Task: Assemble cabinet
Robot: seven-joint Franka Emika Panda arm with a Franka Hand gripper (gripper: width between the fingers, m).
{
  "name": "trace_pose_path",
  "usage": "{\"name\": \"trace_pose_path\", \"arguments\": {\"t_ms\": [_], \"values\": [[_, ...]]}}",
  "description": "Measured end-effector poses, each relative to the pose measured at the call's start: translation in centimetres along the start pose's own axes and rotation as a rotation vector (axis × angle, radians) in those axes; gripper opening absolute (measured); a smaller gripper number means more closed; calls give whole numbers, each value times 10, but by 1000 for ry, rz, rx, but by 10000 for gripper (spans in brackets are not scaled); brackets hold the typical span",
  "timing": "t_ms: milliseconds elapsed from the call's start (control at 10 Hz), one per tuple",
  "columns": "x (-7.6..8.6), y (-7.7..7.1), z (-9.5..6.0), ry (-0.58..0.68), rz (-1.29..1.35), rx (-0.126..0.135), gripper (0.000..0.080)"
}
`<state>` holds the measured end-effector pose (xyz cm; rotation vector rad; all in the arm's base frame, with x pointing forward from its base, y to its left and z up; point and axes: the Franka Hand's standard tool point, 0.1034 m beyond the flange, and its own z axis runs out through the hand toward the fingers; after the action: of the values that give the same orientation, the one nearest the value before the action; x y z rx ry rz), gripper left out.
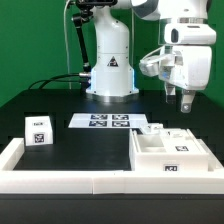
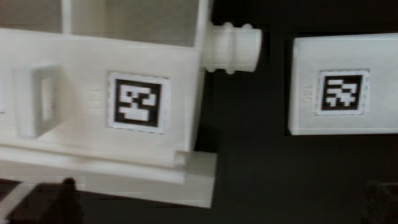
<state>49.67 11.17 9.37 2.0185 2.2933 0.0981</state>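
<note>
— Both jaws stand wide apart with nothing between them; the gripper (image 1: pixel 184 100) hangs above the cabinet (image 1: pixel 170 150).
— Where does that sit?
— By the bench's (image 1: pixel 55 105) near corner on the exterior view's right, with a loose tagged panel (image 2: pixel 338 88) just beside it, not touching.
— Advice?
— I'd centre over one wall, come down straight, and keep clear of the round peg (image 2: pixel 233 45) before closing.

In your wrist view the cabinet (image 2: pixel 107 100) runs off the picture's edge, soft in focus. Just beside the cabinet, a tagged white panel (image 2: pixel 338 85) is cropped too. Fingertips (image 2: pixel 45 203) of the gripper (image 2: pixel 210 205) show only as dark slivers near the cabinet.
</note>
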Motion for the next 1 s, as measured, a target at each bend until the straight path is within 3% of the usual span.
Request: {"name": "trace_pose_path", "arguments": {"t_ms": [100, 400, 500, 700, 900, 1000], "values": [[-2, -6, 3, -4, -30, 19, 797], [-3, -6, 4, -3, -34, 20, 797], [-9, -8, 7, 5, -146, 7, 797], [-16, -26, 13, 6, -189, 33, 797], [-20, -45, 22, 23, -204, 26, 797], [-21, -44, 22, 20, -198, 35, 797]]}}
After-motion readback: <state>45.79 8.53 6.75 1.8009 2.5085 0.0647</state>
